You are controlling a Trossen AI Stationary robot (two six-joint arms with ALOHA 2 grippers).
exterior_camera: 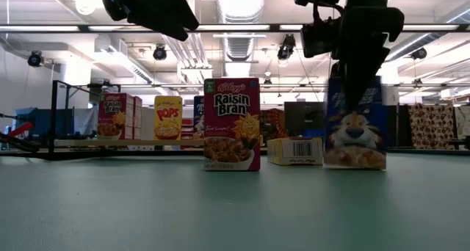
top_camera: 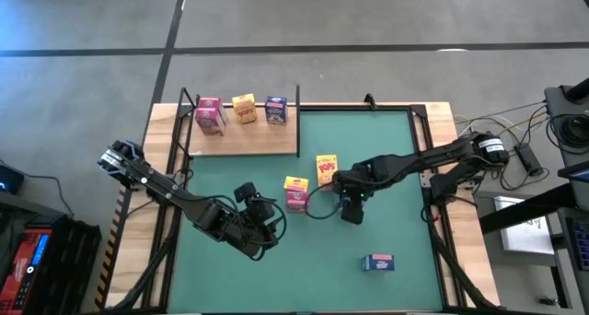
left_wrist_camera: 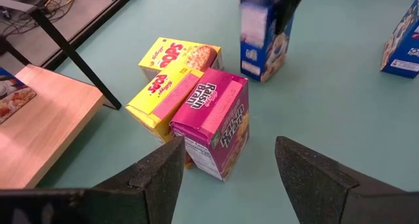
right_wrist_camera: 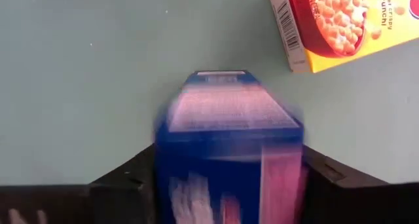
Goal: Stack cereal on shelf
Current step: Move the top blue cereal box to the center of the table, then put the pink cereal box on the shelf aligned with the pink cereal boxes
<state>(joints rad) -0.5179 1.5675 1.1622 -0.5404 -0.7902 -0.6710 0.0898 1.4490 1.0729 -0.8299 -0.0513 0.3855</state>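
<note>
My right gripper [top_camera: 352, 209] points down over an upright blue cereal box [exterior_camera: 355, 133], which stands on the green mat with a finger on either side [right_wrist_camera: 229, 185]. Beside it a pink Raisin Bran box [left_wrist_camera: 213, 119] stands upright, with a yellow box [left_wrist_camera: 160, 96] against it. Another yellow box [top_camera: 326, 168] lies flat. A blue box [top_camera: 378, 262] lies near the front edge. My left gripper [left_wrist_camera: 229, 178] hangs open just short of the pink box. The wooden shelf [top_camera: 244, 138] at the far left carries three upright boxes. My right gripper has the blue box's upper end [right_wrist_camera: 229, 158] between its two fingers, coming from above and pointing steeply down. The box stands upright with its bottom on the mat [exterior_camera: 355, 167]. It shows blurred between the fingers, so how closely they press cannot be told.
Thin black posts [left_wrist_camera: 72, 54] rise at the shelf's edges. Black frame rails [top_camera: 433, 168] run along the table's sides. Bare green mat [top_camera: 304, 269] lies toward the near edge.
</note>
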